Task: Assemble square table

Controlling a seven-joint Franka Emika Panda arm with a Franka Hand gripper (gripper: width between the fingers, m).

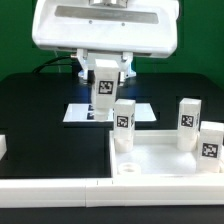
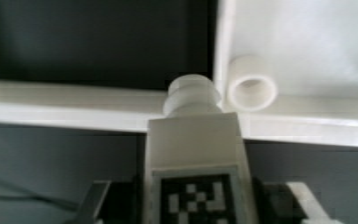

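Note:
My gripper [image 1: 104, 84] hangs over the middle of the scene, shut on a short white leg [image 1: 103, 92] with a black-and-white tag. In the wrist view the held leg [image 2: 194, 150] runs away from the fingers [image 2: 108, 200], and its rounded tip sits just beside an empty round corner socket [image 2: 250, 92] of the square table's slab [image 2: 309, 50]. The white slab [image 1: 165, 158] lies toward the exterior view's right. Three tagged legs stand upright on it, one near the gripper [image 1: 124, 123], one farther back [image 1: 189, 118] and one at the right edge [image 1: 211, 143].
The marker board [image 1: 78, 113] lies flat on the black table behind the held leg. A long white border rail [image 1: 60, 190] runs along the front, and a white block [image 1: 3, 150] shows at the exterior view's left edge.

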